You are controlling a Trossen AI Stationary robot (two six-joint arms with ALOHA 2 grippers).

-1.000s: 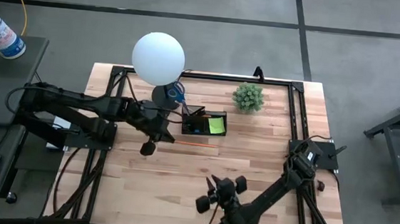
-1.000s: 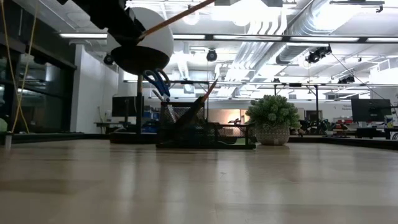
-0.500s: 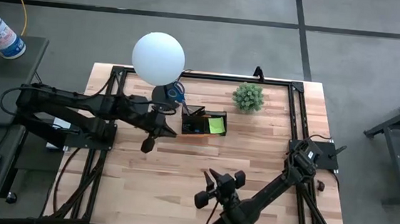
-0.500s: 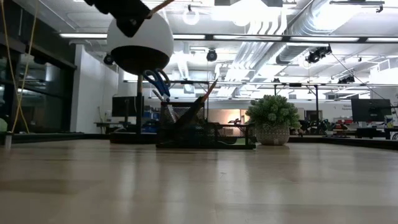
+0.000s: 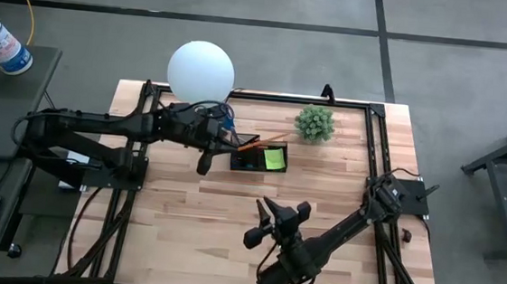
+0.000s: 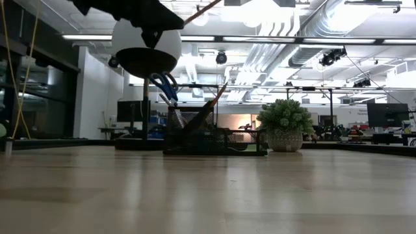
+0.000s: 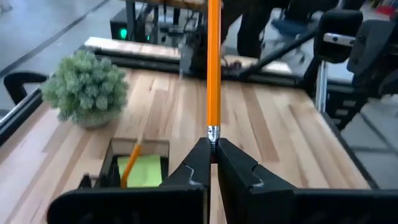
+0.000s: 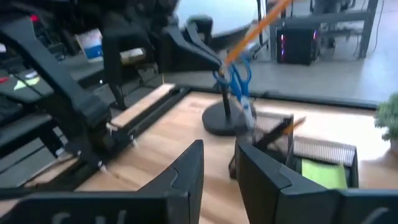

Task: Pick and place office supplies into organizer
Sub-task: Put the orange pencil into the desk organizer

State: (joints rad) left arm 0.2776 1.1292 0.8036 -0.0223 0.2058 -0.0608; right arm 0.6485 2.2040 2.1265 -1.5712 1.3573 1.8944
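Fingers [image 7: 198,167] of the left gripper [image 7: 213,155] pinched an orange pencil [image 7: 213,62] at its metal band, low centre of the wrist frame. Light, stiff and slim, it would likely pivot if nudged. Beyond, lower left, sat the organizer [image 7: 140,158] with a green sticky pad [image 7: 144,169]. The right gripper [image 5: 276,224] waited half-open, empty. No writing was legible.

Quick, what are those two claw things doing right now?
Left gripper: shut on an orange pencil, above the organizer.
Right gripper: open, holding nothing.
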